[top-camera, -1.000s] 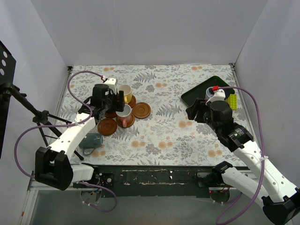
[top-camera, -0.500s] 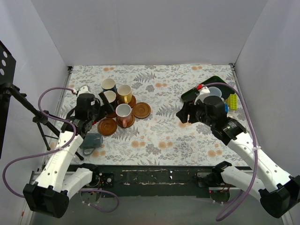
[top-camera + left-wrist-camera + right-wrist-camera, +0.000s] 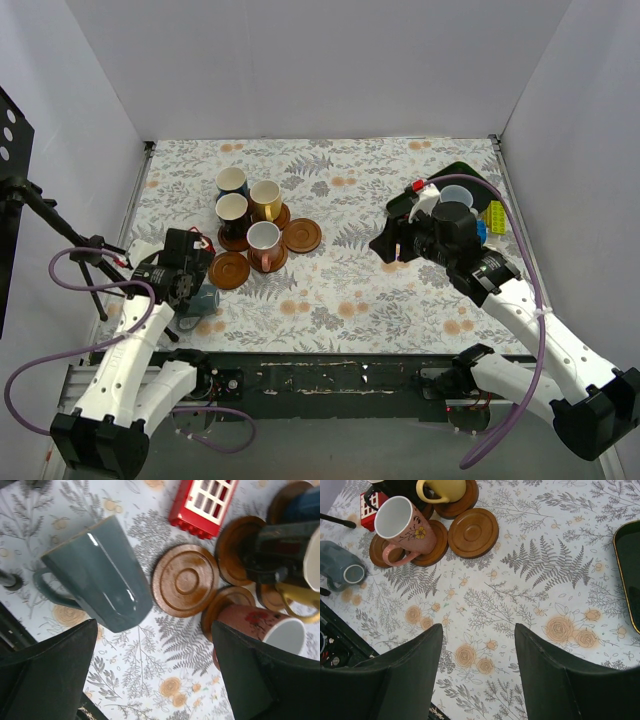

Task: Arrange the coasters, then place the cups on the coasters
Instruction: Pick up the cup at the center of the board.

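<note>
Floral tablecloth point(image 3: 340, 290) holds six cups point(image 3: 264, 238), six coasters point(image 3: 302, 235); left claw point(image 3: 152, 630) and right claw point(image 3: 479, 630) gape empty.

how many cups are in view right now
6: dark blue cup, yellow cup, dark cup and pink cup upright together at left; grey-blue cup on its side in front; pale cup by the tray, partly hidden.

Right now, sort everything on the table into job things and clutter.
Job: coasters; pink cup; yellow cup; blue cup; dark cup; grey cup, on its side.
Clutter: tray; red block; yellow block.
</note>
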You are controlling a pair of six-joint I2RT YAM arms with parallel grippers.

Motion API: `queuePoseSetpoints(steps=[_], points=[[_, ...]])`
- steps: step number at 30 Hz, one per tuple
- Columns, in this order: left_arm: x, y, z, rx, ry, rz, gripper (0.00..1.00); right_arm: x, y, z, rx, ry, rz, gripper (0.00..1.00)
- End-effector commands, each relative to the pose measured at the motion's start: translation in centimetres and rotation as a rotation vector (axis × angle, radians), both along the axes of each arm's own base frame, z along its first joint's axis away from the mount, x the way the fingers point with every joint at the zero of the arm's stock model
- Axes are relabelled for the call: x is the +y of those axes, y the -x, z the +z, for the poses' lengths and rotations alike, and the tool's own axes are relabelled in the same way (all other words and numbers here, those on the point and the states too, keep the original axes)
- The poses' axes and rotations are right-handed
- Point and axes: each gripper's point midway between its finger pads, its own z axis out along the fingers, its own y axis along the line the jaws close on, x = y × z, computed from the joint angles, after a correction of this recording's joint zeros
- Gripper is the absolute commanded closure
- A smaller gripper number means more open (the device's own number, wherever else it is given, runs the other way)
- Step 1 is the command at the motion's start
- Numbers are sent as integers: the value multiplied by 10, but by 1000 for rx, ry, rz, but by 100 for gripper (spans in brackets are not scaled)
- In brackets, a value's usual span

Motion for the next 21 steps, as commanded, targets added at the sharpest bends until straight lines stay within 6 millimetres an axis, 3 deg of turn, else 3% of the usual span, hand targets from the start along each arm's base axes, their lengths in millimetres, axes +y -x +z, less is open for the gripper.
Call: queuePoseSetpoints(steps=[1,14,21], points=[[29,16,-12,18,-20,265,2,10,-2,27,-89,-58,43,33],[45,17,-66,131,17,369,2,14,1,21,-95,-60,82,33],[46,10,-81,111,19,346,2,14,3,15,-95,-47,95,34]])
